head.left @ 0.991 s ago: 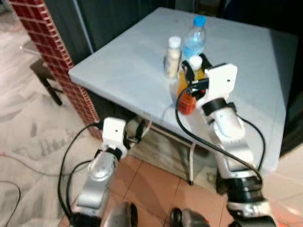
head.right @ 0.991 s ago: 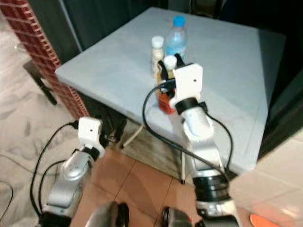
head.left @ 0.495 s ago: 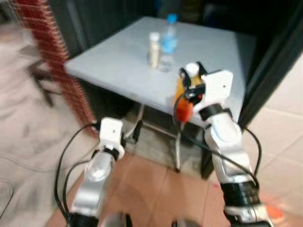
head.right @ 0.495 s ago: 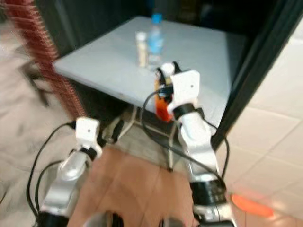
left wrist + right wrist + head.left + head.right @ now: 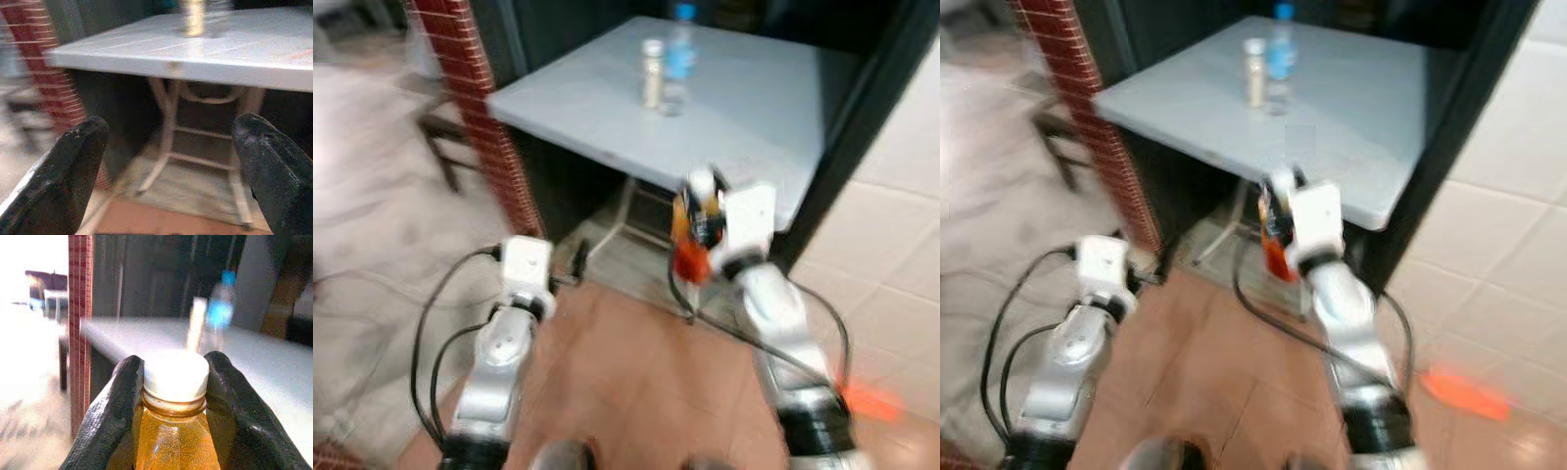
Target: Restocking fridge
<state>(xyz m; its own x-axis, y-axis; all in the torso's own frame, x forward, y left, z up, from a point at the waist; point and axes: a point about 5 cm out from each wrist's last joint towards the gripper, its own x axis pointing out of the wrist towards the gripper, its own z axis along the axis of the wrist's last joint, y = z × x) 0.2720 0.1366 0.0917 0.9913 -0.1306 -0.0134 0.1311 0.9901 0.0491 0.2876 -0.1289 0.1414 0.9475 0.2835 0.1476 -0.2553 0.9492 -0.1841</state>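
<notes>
Right wrist view puts you right up against it: the right gripper (image 5: 174,382) is clenched around the neck of an orange juice bottle (image 5: 175,440), one black finger (image 5: 110,421) on each side just under the white cap (image 5: 175,374). The bottle stands upright in the grip, amber liquid filling it up to the neck. Beyond the cap, well apart from the gripper, a pale bottle (image 5: 196,323) and a water bottle with a blue cap (image 5: 220,308) stand side by side on the light grey table (image 5: 274,362).

From the head views, blurred as they are, the right gripper (image 5: 703,211) holds the juice bottle (image 5: 689,235) in the air off the table's near edge, above the tiled floor (image 5: 626,382). The two other bottles (image 5: 652,73) (image 5: 679,54) sit far behind it on the tabletop (image 5: 754,108).

The left gripper (image 5: 168,161) hangs lower, with its fingers (image 5: 58,176) spread wide and nothing between them; past it are the table's underside and white legs (image 5: 166,132). A red brick column (image 5: 475,108) stands off to that gripper's outer side.
</notes>
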